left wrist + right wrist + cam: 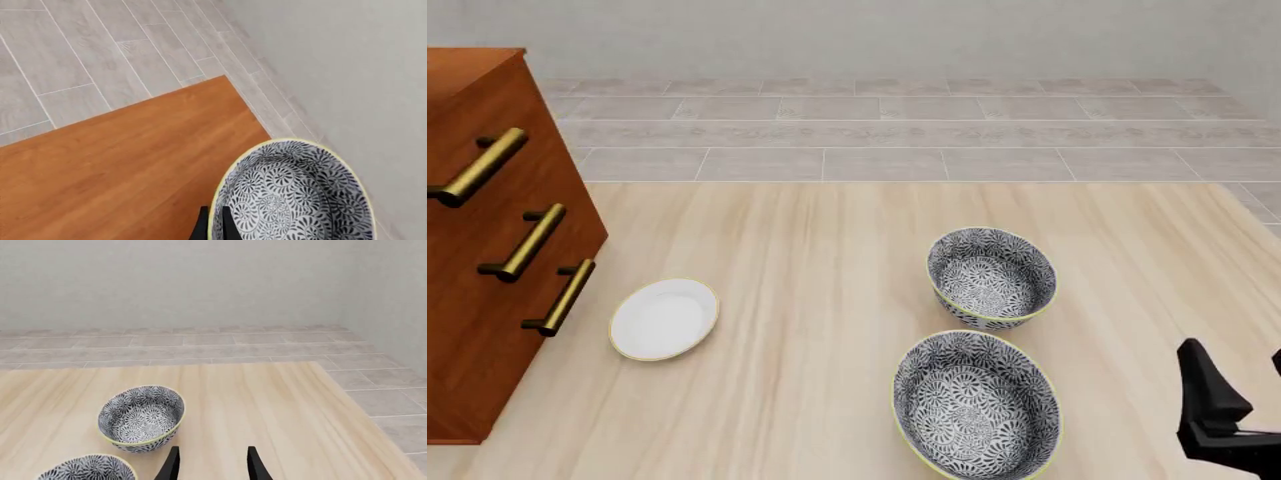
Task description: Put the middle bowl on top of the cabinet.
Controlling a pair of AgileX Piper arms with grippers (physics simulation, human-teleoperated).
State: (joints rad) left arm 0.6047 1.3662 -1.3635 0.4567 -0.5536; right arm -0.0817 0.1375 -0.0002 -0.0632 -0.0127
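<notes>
Left fingers (213, 225) clamped on floral yellow-rimmed bowl (293, 195) rim above reddish-brown cabinet top (127, 160), likely for release; right fingers (212, 465) apart, idle.

Bright, even, flat rendered light — shadows barely show, no glare, perhaps slightly soft focus throughout.

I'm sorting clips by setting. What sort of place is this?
Probably a simulated room set up for tabletop handling, loosely domestic: a light wooden table with patterned bowls and a white plate, a wooden drawer cabinet beside them, grey floor tiles and a plain bare wall.
</notes>
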